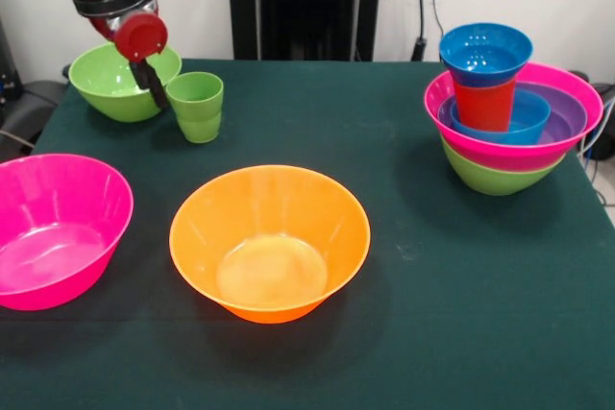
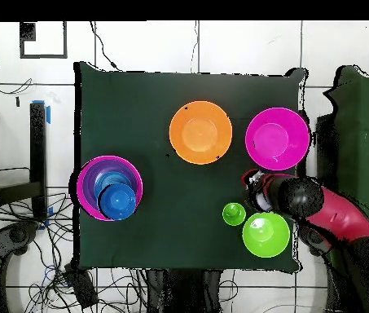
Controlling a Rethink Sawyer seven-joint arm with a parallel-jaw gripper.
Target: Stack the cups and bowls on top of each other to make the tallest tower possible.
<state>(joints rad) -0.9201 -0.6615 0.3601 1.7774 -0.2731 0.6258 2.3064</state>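
The light green cup (image 1: pixel 197 106) stands upright at the far left of the table, next to a green bowl (image 1: pixel 115 81). My gripper (image 1: pixel 152 85) hangs well above the table, on the near side of that bowl and the cup, clear of the cup's rim. The tower (image 1: pixel 509 127) stands at the far right: green base bowl, wide pink bowl, purple bowl, blue bowl, orange-red cup (image 1: pixel 485 105), and a blue bowl (image 1: pixel 485 52) on top. An orange bowl (image 1: pixel 269 237) sits in the middle and a pink bowl (image 1: pixel 53 228) at the near left.
In the overhead view the arm (image 2: pixel 326 208) reaches in from the right over the gripper (image 2: pixel 255 189), above the green cup (image 2: pixel 234 213) and green bowl (image 2: pixel 265 234). The orange bowl (image 2: pixel 200 132), pink bowl (image 2: pixel 277 138) and tower (image 2: pixel 110 187) show there too.
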